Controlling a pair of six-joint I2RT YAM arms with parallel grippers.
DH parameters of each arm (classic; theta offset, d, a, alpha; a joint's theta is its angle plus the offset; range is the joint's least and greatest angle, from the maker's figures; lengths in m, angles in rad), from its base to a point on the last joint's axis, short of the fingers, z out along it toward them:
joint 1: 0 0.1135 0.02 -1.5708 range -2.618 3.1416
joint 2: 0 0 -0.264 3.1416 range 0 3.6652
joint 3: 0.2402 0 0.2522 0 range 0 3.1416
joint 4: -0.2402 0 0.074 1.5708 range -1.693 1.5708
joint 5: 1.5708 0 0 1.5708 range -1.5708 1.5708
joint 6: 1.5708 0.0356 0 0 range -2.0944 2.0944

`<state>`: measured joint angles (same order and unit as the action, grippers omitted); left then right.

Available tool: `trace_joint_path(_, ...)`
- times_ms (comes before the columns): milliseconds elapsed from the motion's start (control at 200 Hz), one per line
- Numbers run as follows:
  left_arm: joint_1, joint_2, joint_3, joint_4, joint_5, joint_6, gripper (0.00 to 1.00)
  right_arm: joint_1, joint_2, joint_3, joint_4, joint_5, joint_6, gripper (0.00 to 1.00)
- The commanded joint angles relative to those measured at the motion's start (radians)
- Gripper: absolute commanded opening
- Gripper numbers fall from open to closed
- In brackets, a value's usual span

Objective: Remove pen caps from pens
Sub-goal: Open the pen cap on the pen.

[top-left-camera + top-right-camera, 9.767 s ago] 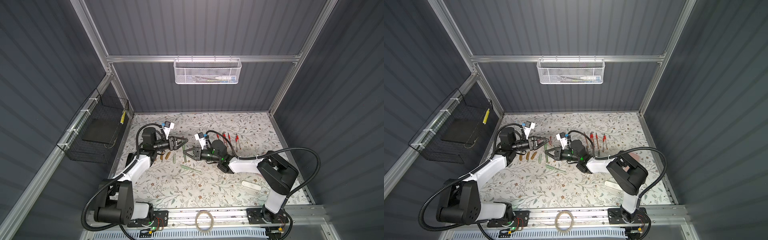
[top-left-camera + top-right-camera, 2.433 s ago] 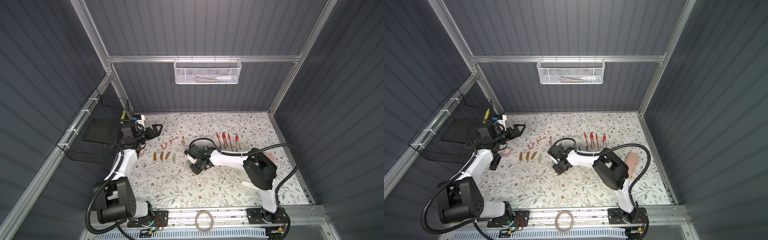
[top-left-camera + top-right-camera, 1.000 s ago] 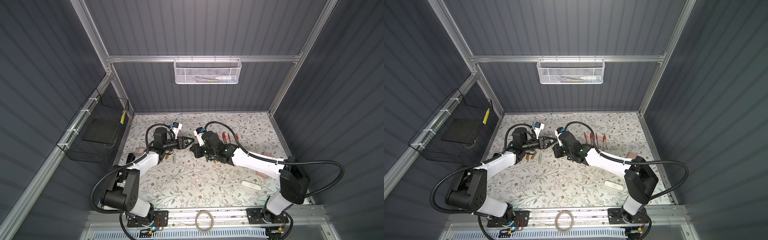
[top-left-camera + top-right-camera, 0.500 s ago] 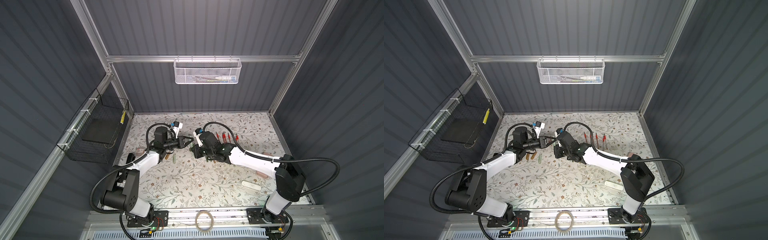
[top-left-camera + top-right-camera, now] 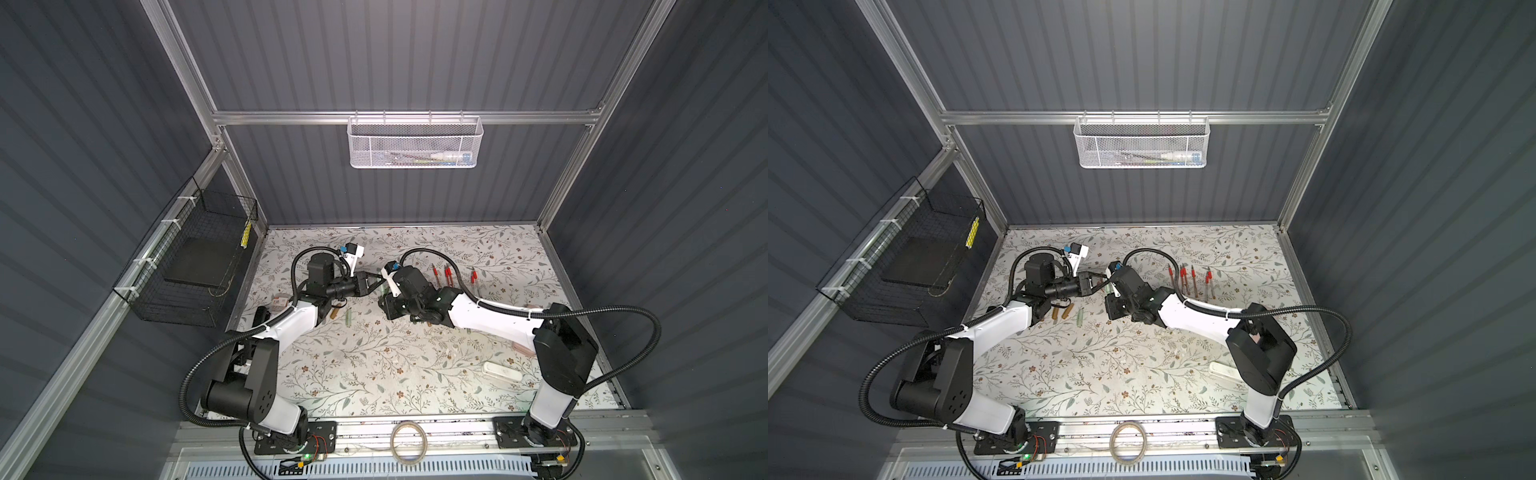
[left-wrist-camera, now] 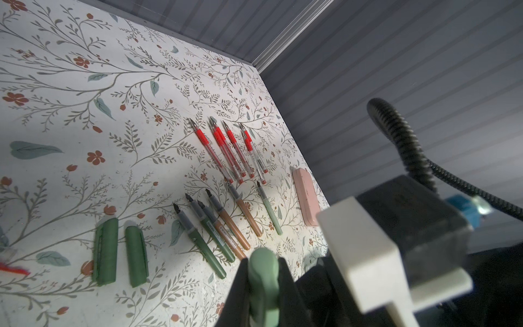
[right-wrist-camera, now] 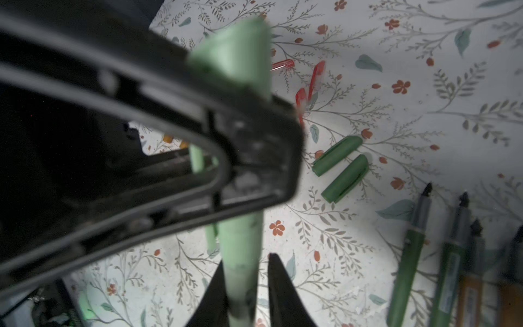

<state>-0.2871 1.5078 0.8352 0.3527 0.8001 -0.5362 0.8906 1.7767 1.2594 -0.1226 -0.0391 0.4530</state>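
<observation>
Aloft, my left gripper (image 6: 263,271), from 9 o'clock, clamps the cap end of the pale-green pen (image 7: 242,237). My right gripper (image 7: 246,271), from 3 o'clock, narrowly parted, brackets the barrel for a straight pull.

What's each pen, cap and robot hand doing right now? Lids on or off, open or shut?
Left gripper: shut on the pale pen.
Right gripper: jaws slightly apart around that pen.
Pale pen: held in the air; cap on or off, cannot tell.
Red pens: uncapped, lying in a row.
Thick pens: uncapped, lying side by side.
Green caps: off, lying loose.
Pink case: shut.
</observation>
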Motion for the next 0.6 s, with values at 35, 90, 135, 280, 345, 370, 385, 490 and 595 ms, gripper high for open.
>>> trace_joint_path(35,0.015,-0.014,0.025,0.005,0.004,-0.016,0.0,-0.001,0.008,0.028,-0.013,-0.008,-0.011,0.04)
trace_joint_path(90,0.026,-0.016,0.025,0.005,-0.008,-0.015,0.0,0.003,0.001,0.007,-0.002,-0.002,-0.01,0.0)
trace_joint_path(135,0.041,-0.018,0.029,0.003,-0.028,-0.017,0.0,0.007,-0.002,-0.019,0.012,-0.004,0.001,0.0)
trace_joint_path(280,0.13,-0.019,0.094,-0.076,-0.075,-0.018,0.0,0.053,-0.019,-0.117,0.025,0.013,0.036,0.0)
trace_joint_path(345,0.171,-0.021,0.114,-0.092,-0.09,-0.017,0.0,0.08,-0.035,-0.184,0.058,0.026,0.056,0.0)
trace_joint_path(370,0.184,-0.023,0.116,-0.088,-0.097,-0.018,0.0,0.087,-0.038,-0.207,0.068,0.023,0.067,0.0)
trace_joint_path(385,0.191,-0.022,0.116,-0.086,-0.101,-0.02,0.0,0.09,-0.038,-0.216,0.072,0.021,0.071,0.0)
trace_joint_path(490,0.222,-0.016,0.137,-0.101,-0.116,-0.022,0.0,0.11,-0.061,-0.264,0.058,0.024,0.087,0.0)
trace_joint_path(595,0.224,-0.006,0.155,-0.159,-0.139,0.026,0.0,0.107,-0.12,-0.327,0.063,0.056,0.08,0.0)
